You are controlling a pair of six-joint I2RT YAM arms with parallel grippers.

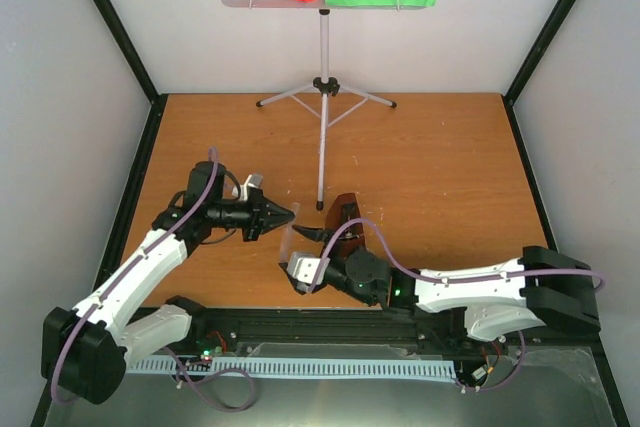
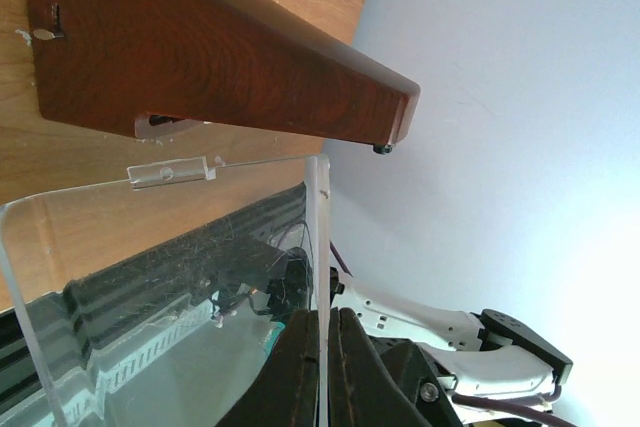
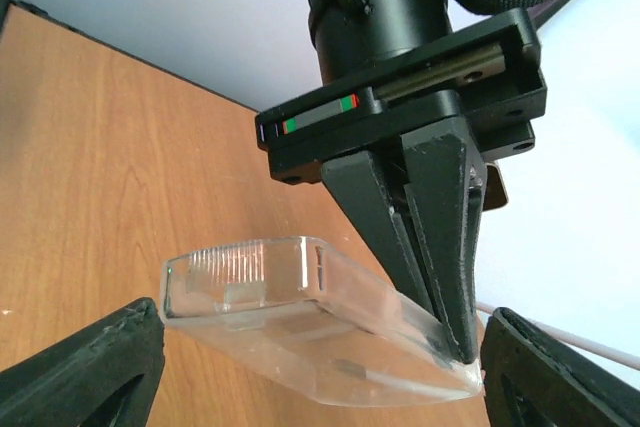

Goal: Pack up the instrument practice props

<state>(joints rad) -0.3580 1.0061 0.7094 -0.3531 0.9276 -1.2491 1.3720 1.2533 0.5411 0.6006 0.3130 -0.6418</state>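
The left jaws are clamped on one edge of the clear cover (image 3: 290, 307), which sticks out ahead of them. The right jaws stand wide open, one on each side of the cover. The metronome (image 2: 220, 67) stands on the counter (image 1: 430, 167) just beyond the left jaws.

A: What fills the middle of the overhead view?
B: A brown wooden tabletop (image 1: 450, 177), enclosed by white walls (image 1: 180, 37) at the back and on both sides. Black posts (image 1: 115, 22) slant down from the upper left and upper right of the frame.
A: And along the bottom edge?
B: A white slotted strip (image 1: 320, 369) runs across, with a grey metal sheet (image 1: 350, 402) just below it.
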